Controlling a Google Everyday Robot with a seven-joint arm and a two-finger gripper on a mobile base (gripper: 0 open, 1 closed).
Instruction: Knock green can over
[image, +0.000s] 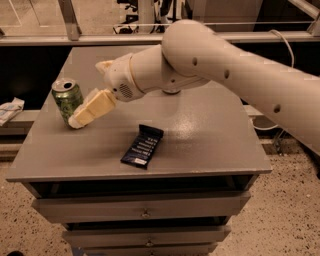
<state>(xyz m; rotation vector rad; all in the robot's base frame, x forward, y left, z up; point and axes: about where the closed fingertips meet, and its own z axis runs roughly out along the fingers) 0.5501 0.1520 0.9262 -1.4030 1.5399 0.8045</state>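
The green can (67, 99) stands upright near the left edge of the grey table (210, 135). It has a mottled green body and a silver top with a pull-tab. My gripper (80, 120) reaches in from the right on the white arm (210, 55). Its cream fingertips are right at the can's lower right side, touching it or nearly so.
A dark blue snack packet (142, 145) lies flat near the table's front centre. The table is a drawer unit with drawers below its front edge. A white crumpled object (9, 110) lies on a ledge left of the table. A railing runs behind.
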